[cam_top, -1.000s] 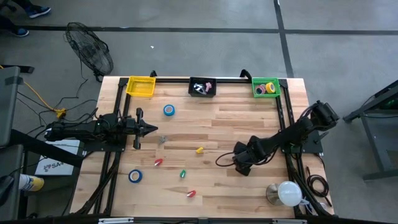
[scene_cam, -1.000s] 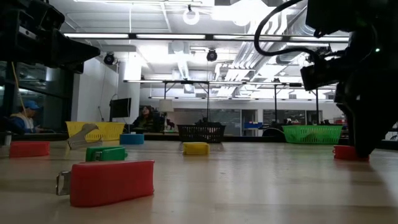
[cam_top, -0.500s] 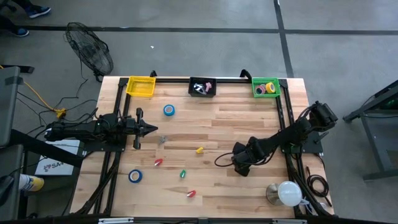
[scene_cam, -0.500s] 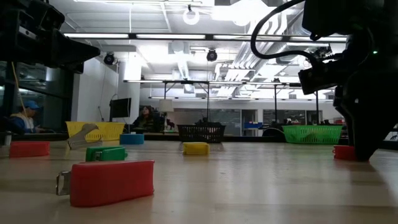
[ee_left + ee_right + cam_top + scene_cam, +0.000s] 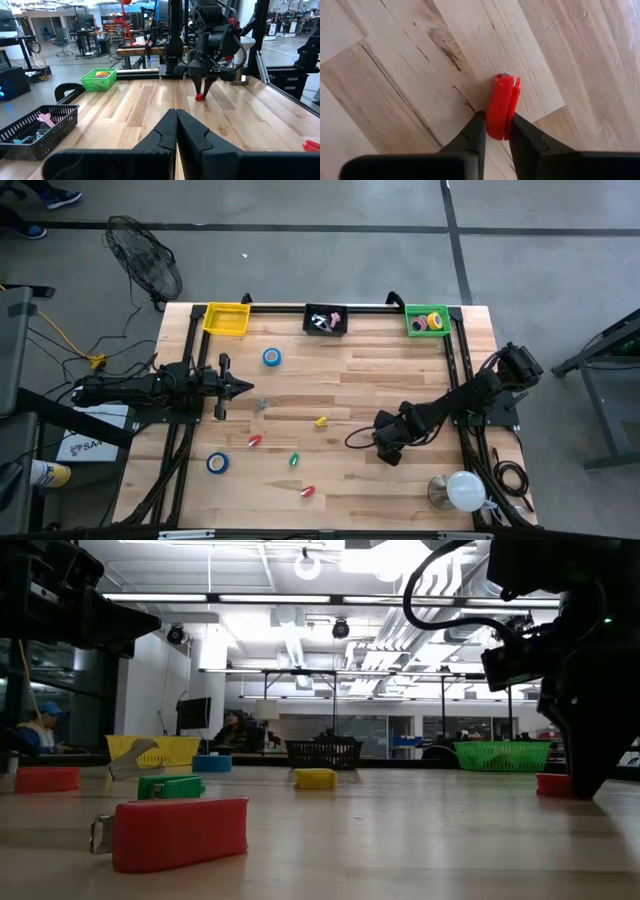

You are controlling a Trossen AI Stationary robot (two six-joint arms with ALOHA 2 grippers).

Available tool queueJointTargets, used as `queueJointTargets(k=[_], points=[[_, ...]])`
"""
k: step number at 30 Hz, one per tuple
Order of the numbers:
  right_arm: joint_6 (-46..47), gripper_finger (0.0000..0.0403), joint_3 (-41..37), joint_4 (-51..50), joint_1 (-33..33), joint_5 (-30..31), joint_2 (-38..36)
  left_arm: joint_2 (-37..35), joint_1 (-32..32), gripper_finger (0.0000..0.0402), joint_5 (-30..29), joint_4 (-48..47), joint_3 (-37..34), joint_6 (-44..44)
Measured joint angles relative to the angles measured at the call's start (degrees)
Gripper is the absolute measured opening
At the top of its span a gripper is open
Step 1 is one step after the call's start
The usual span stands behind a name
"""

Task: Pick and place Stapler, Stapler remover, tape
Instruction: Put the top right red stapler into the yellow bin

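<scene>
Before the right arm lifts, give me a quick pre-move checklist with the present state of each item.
1. Right gripper fingers on both sides of the red stapler: ok.
2. Stapler seated squarely between them: ok, in the right wrist view.
3. Grip firm enough to lift: cannot tell.
4. Left gripper shut, empty, waiting at the table's left side: ok.
5. Yellow bin, black bin and green bin in place along the far edge: ok.
</scene>
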Motion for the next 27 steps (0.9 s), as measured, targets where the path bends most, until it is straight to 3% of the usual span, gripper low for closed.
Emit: queueJointTargets(k=[15, 23, 27], points=[[-7.6, 0.0047, -0.1, 2.4, 0.0, 4.0, 0.1, 0.0, 0.0, 0.0001, 0.0, 0.0, 0.0, 0.0], [-18.2, 0.0047, -0.1, 4.3, -0.1, 12.4, 0.2, 0.0, 0.0, 0.0001, 0.0, 0.0, 0.0, 0.0], [-24.2, 0.0047, -0.1, 4.3, -1.3, 13.1, 0.2, 0.0, 0.0, 0.0001, 0.0, 0.0, 0.0, 0.0]])
